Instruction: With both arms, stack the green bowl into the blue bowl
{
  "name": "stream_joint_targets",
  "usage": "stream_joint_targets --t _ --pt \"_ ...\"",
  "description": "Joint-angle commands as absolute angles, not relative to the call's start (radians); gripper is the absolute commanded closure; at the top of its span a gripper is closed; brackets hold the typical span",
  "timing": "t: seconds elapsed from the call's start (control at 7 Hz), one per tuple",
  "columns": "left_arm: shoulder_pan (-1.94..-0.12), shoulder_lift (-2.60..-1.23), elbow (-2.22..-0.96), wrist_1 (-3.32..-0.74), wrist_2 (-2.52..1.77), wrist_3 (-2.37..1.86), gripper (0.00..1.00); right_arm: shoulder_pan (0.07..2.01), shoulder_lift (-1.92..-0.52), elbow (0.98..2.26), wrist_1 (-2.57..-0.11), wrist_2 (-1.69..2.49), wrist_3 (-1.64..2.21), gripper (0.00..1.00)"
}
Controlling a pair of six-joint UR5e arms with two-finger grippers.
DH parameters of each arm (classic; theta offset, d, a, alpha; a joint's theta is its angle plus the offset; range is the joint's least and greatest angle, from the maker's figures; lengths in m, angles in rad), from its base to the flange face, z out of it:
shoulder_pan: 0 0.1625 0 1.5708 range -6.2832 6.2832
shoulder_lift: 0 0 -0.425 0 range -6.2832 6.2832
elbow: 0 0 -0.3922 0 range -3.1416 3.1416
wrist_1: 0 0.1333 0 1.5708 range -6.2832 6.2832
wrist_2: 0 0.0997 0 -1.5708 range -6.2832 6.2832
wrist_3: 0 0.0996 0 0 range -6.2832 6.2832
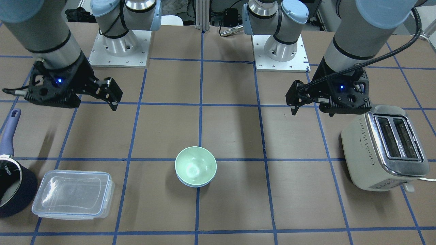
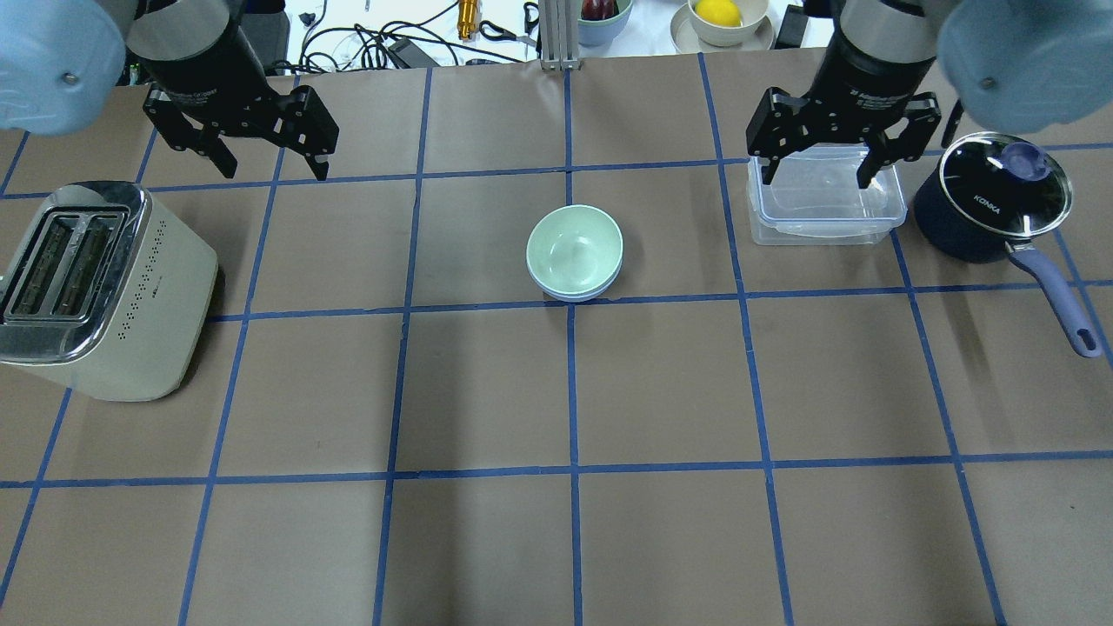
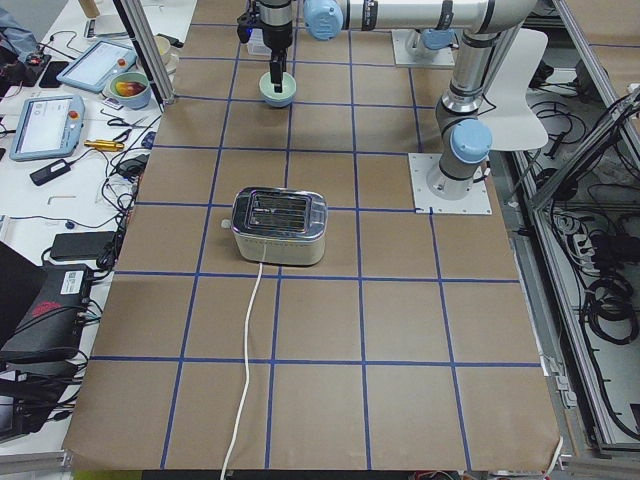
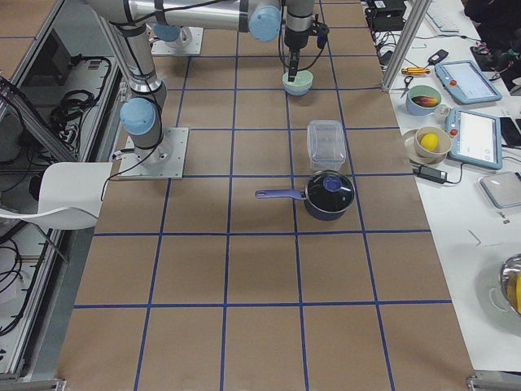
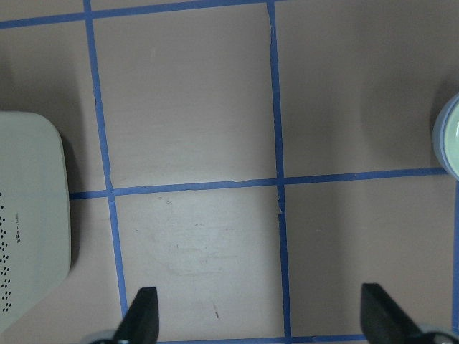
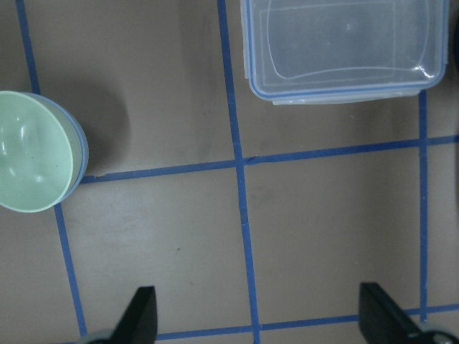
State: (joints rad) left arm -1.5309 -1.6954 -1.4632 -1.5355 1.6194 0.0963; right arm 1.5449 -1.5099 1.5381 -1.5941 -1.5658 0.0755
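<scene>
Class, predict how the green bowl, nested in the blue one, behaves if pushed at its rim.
Probably stiff: the green bowl shows a crisp round rim. Seated in the blue bowl, it would likely drag that along. Looks smooth, perhaps slippery.

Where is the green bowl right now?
Overhead view: the green bowl sits nested in the blue bowl at mid-table, between the toaster on its left and the clear container on its right.
</scene>
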Motion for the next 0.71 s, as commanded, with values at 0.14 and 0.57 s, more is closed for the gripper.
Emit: stream_joint_targets --t 0.14,0.57 --pt "-1.543 -1.698 -1.477 -1.529 1.623 0.095 0.0 1.542 -1.555 1.539 -1.511 -1.559 0.071 0.0" --pt "-1.546 -1.694 -1.506 -1.485 1.62 0.083 0.0 1.543 -1.555 1.539 -1.511 -1.554 0.071 0.0"
